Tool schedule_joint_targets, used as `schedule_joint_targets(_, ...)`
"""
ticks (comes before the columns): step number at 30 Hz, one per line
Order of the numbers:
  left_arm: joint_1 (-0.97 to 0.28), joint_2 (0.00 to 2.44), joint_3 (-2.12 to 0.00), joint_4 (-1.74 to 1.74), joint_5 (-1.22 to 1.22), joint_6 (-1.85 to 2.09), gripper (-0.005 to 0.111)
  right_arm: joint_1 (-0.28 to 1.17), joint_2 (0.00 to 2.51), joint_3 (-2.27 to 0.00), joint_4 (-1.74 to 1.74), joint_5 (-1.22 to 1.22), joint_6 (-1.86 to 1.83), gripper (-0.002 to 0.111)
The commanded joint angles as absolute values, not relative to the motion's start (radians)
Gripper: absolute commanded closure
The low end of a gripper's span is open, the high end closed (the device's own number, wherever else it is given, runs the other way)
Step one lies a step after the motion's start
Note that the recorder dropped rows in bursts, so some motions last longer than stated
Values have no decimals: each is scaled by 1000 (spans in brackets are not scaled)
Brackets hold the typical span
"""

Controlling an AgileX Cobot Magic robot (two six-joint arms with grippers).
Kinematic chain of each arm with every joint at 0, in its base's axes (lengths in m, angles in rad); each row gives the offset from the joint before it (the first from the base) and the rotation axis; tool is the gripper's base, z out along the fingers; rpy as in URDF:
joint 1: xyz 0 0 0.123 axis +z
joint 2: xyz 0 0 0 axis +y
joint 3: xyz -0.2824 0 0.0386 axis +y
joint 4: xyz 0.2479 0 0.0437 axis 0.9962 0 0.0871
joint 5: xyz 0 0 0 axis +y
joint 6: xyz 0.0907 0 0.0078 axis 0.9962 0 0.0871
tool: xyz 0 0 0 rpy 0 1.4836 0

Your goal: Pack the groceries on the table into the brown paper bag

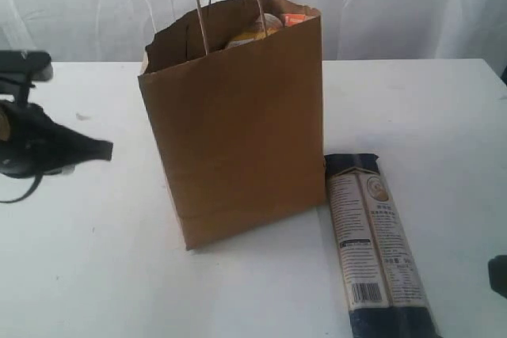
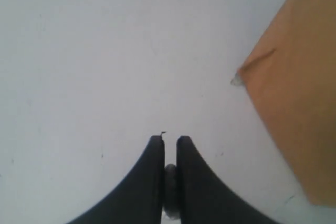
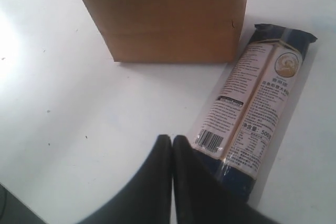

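Nearest, the long dark pasta pack point(image 1: 379, 243) lies flat on the table point(image 1: 95, 275) at 4 o'clock from the brown paper bag point(image 1: 238, 124), just beside its base. Probably stiff, brittle and slick, it wants a grip across its middle. The right gripper point(image 3: 172, 139) is closed and empty, and the left gripper is closed on a small pale thing; beyond, the bag's ragged mouth looks freest at 9 o'clock.
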State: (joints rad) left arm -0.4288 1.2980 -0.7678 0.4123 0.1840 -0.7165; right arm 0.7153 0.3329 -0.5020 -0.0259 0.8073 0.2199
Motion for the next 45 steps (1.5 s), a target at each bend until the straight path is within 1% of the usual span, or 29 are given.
schedule_joint_targets(1,-427,1156,-834,389,194,-711,107,709,328,-497,-17,805,213,108)
schedule_joint_targets(8,-436,1054,-935,330,92,-711,107,709,328,-497,-6,805,213,108)
schedule_joint_targets(14,-520,1057,-971,330,-16,-700,107,709,328,-497,-6,805,213,108)
schedule_joint_targets(28,-584,1261,-1085,334,-107,-729,107,709,328,-497,7,805,213,108)
schedule_joint_targets(40,-611,1356,-1096,344,-156,-729,106,709,328,-497,7,805,213,108)
schedule_joint_targets(41,-612,1358,-1096,344,-153,-729,103,709,328,-497,7,805,213,108)
schedule_joint_targets(43,-612,1358,-1096,344,-157,-729,93,709,328,-497,7,805,213,108)
schedule_joint_targets(45,-612,1358,-1096,347,-157,-727,75,709,328,-497,7,805,213,108)
